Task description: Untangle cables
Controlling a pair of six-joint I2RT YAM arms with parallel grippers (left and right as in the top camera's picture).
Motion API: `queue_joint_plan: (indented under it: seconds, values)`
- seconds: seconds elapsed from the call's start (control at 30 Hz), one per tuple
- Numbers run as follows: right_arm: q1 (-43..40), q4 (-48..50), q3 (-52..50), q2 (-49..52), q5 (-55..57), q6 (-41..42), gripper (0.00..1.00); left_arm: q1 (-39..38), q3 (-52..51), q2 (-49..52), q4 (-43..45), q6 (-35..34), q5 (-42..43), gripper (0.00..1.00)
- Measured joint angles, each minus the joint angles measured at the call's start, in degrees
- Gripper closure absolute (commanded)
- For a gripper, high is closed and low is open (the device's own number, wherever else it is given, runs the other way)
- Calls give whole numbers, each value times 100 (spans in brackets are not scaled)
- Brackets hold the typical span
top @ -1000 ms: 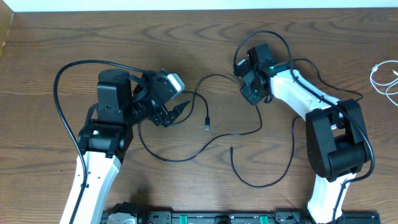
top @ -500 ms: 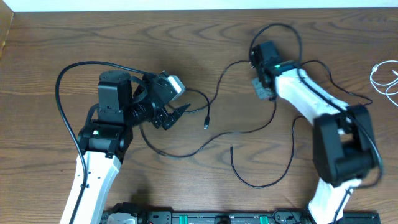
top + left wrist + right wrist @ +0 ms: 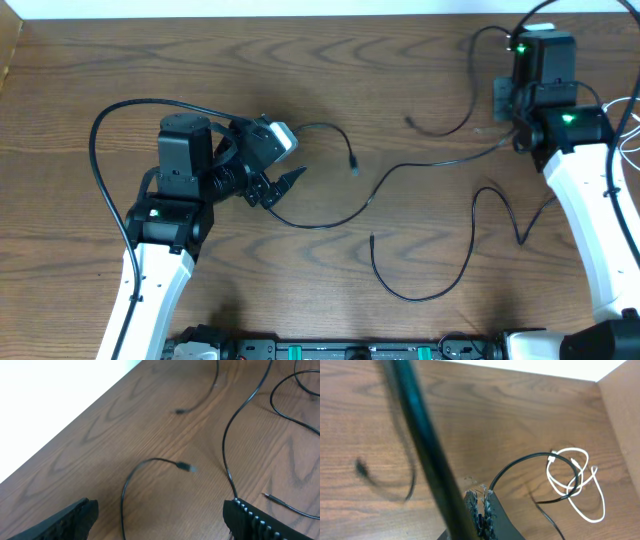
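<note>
The black cables (image 3: 224,450) lie spread over the middle of the table (image 3: 200,60) in separate open curves with hardly a crossing. The white cable (image 3: 572,482) sits coiled alone at the right edge. The untangling looks mostly done, and what seems left is drawing the few close strands apart. The left gripper (image 3: 160,507) is spread wide and holds nothing, with one strand running just beside its right finger (image 3: 255,520). The right gripper (image 3: 480,507) is closed, seemingly pinching a black cable that arcs towards the white one. Only the right wrist view shows the white coil whole; only overhead shows every strand together
</note>
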Motion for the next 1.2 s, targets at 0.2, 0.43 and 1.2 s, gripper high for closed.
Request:
queue_joint_plan:
  seconds: [0.2,0.43,1.2]
  values:
    - [-63,-114,-2,13,-223,2,99,0,0,0,0,2,2,15]
    - [-63,-98,-2,13,-302,17,94,0,0,0,0,0,0,15]
    - [-72,-369,-2,13,-297,109,15,0,0,0,-52,2,0,14]
